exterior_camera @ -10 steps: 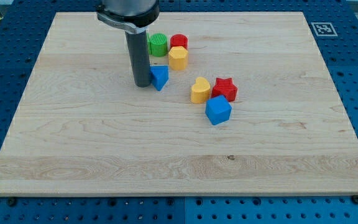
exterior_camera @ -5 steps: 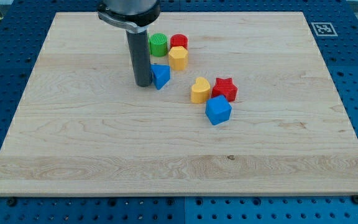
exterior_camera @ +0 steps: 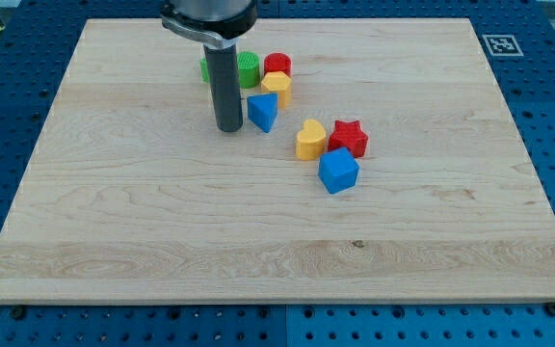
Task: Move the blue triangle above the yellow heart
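The blue triangle (exterior_camera: 263, 112) lies on the wooden board (exterior_camera: 162, 222), up and to the left of the yellow heart (exterior_camera: 309, 141). My tip (exterior_camera: 229, 128) stands just left of the blue triangle, close to or touching its left side. The yellow heart sits against a red star (exterior_camera: 350, 138) on its right. The blue triangle nearly touches a yellow hexagon-like block (exterior_camera: 277, 88) above it.
A green round block (exterior_camera: 246, 69) is partly hidden behind the rod, with a red round block (exterior_camera: 277, 65) to its right. A blue cube-like block (exterior_camera: 338, 171) lies just below the heart and star. A marker tag (exterior_camera: 500, 43) sits at the board's top right.
My tip has slid to the right and pushed the blue triangle rightward, closer to the yellow hexagon-like block and the yellow heart. The other blocks have not moved.
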